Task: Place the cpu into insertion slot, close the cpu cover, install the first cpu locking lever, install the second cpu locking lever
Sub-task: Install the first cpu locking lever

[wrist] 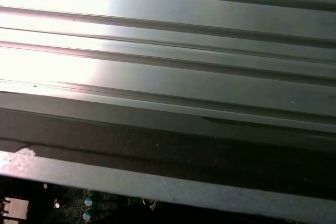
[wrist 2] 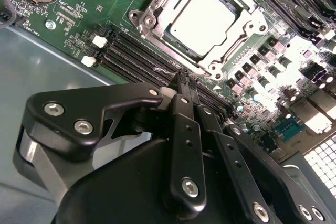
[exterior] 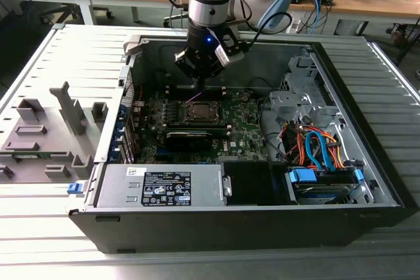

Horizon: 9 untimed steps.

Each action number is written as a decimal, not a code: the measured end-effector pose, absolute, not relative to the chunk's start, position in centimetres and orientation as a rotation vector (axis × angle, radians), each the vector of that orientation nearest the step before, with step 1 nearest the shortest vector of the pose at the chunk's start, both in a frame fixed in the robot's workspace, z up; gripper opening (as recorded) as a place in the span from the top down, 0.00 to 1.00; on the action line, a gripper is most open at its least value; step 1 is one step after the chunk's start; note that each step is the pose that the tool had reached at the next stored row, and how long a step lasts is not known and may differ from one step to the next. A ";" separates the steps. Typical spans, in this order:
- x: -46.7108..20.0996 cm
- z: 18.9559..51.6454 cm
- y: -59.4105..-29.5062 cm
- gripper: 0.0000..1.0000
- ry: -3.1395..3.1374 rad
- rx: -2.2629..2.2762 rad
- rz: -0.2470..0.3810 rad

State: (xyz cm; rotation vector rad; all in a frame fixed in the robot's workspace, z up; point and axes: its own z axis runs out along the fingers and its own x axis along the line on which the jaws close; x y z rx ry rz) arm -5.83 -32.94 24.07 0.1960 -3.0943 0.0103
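With its fingers pressed together and holding nothing, the pincer [wrist 2: 185, 78] hovers just beside the socket, where the cpu [wrist 2: 202, 20] already lies in the insertion slot [wrist 2: 157, 3] under the closed cpu cover [wrist 2: 223, 62], apparently poised to work a locking lever.

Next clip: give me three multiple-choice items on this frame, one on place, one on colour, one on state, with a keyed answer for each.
1. Where is the cpu?
A. seated in the insertion slot
B. on the grey table
C. in the tool

2. What colour is the motherboard?
A. red
B. green
C. white

3. What is the tool holding?
A. a cable
B. the cpu
C. nothing

Answers: 1 A, the pale chip lies inside the socket frame; 2 B, the board surface is green; 3 C, the fingertips meet with nothing between them.
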 end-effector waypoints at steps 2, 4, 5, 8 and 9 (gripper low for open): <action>-5.8 24.0 -32.9 0.89 -3.094 0.196 0.010; -5.8 23.9 -32.9 0.89 -3.094 0.196 0.010; -5.7 23.8 -32.9 0.89 -3.094 0.197 0.010; -5.7 23.6 -32.9 0.89 -3.094 0.197 0.010; -5.6 23.5 -32.9 0.89 -3.094 0.198 0.010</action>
